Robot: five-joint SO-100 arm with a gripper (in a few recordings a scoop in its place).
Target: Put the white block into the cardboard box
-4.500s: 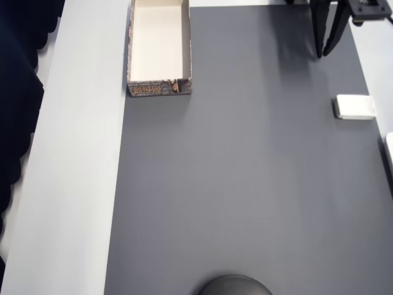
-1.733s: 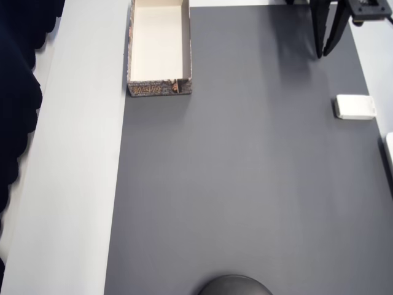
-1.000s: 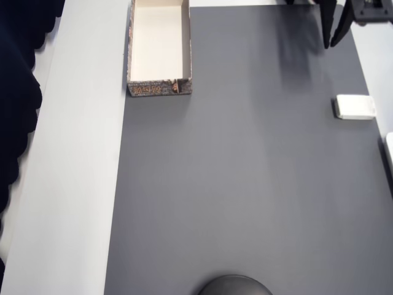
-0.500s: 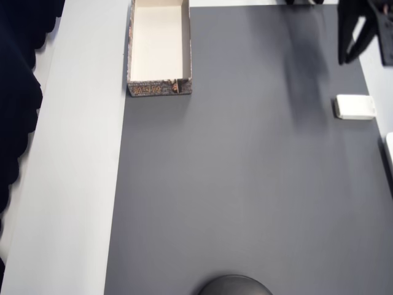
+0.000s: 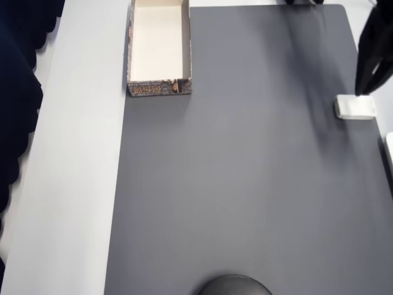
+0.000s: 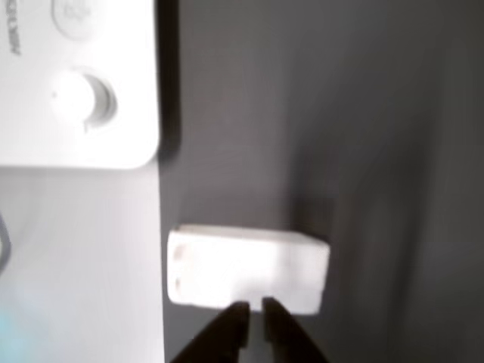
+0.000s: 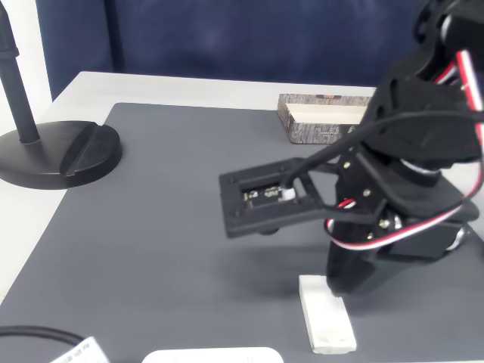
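White block (image 6: 247, 269) just beyond fingers (image 6: 229, 329), seemingly nearly closed

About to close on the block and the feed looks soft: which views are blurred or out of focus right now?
Wrist view: soft throughout, the white block has fuzzy, slightly glaring edges, and the gripper tips are dark silhouettes. Overhead view: the gripper is motion-smeared with a streaky shadow on the mat, while the cardboard box is crisp. Fixed view: reasonably sharp.

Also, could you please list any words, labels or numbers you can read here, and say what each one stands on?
White slab: grey lettering at its top left edge in the wrist view, cropped and too blurred to read.
Cardboard box: the end face carries a brown-grey print, no legible words.
White block: no text.
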